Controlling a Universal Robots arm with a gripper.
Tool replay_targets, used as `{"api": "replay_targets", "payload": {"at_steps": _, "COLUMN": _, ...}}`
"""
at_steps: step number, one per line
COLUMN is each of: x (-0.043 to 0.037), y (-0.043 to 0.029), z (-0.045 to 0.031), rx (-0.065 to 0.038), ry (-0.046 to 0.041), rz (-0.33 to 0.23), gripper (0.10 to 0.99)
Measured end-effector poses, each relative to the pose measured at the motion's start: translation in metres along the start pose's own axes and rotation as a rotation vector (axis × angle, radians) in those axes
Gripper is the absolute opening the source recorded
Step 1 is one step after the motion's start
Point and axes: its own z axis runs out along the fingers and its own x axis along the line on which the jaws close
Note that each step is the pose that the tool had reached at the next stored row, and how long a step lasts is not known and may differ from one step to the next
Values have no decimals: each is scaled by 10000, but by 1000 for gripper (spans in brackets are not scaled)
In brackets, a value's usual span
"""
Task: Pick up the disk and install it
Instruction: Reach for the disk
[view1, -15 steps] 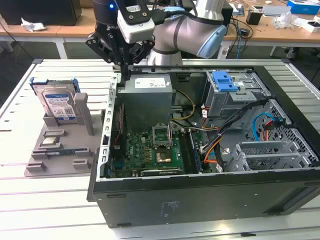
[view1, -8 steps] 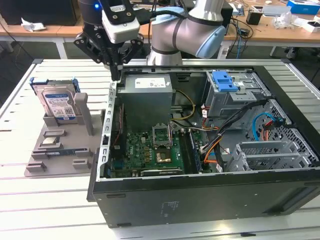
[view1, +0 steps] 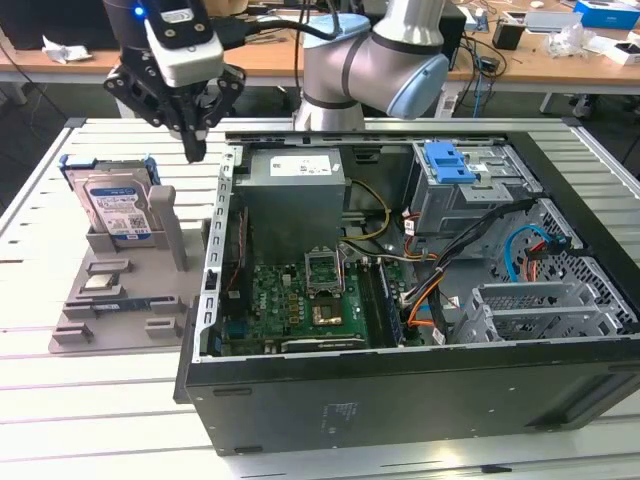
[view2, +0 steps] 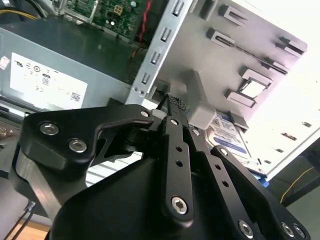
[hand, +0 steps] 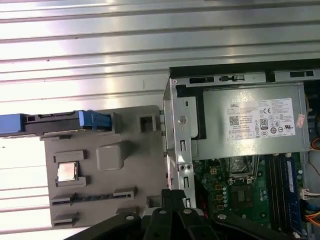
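Elevated exterior view; grey fixture (hand: 135, 165) (view2: 200, 65) in both wrist views

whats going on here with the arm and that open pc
A single robot arm is working beside an open computer case. Its gripper hangs in the air with the fingers shut and nothing in them, roughly over where the case's side wall meets a grey holder. The disk stands upright in that holder, at the exterior view's left, not yet picked up.
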Motion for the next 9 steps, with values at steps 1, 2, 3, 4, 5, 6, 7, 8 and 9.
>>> {"api": "replay_targets", "payload": {"at_steps": 1, "x": 33, "y": -3, "z": -1, "rx": 0, "ry": 1, "rz": -1, "gripper": 102}}
{"api": "replay_targets", "payload": {"at_steps": 2, "x": 66, "y": -5, "z": -1, "rx": -1, "ry": -1, "rz": -2, "gripper": 102}}
{"api": "replay_targets", "payload": {"at_steps": 3, "x": 99, "y": -8, "z": -3, "rx": -1, "ry": 0, "rz": -2, "gripper": 102}}
{"api": "replay_targets", "payload": {"at_steps": 4, "x": 131, "y": -10, "z": -4, "rx": 0, "ry": 0, "rz": 0, "gripper": 102}}
{"api": "replay_targets", "payload": {"at_steps": 5, "x": 167, "y": -12, "z": -4, "rx": 0, "ry": 0, "rz": 1, "gripper": 102}}
{"api": "replay_targets", "payload": {"at_steps": 6, "x": 198, "y": -15, "z": -5, "rx": 0, "ry": 0, "rz": -1, "gripper": 102}}
{"api": "replay_targets", "payload": {"at_steps": 7, "x": 279, "y": -21, "z": -8, "rx": 0, "ry": 0, "rz": -2, "gripper": 102}}
{"api": "replay_targets", "payload": {"at_steps": 8, "x": 312, "y": -24, "z": -8, "rx": 0, "ry": 0, "rz": -1, "gripper": 102}}
{"api": "replay_targets", "payload": {"at_steps": 9, "x": 346, "y": -26, "z": -9, "rx": -1, "ry": 0, "rz": 0, "gripper": 102}}
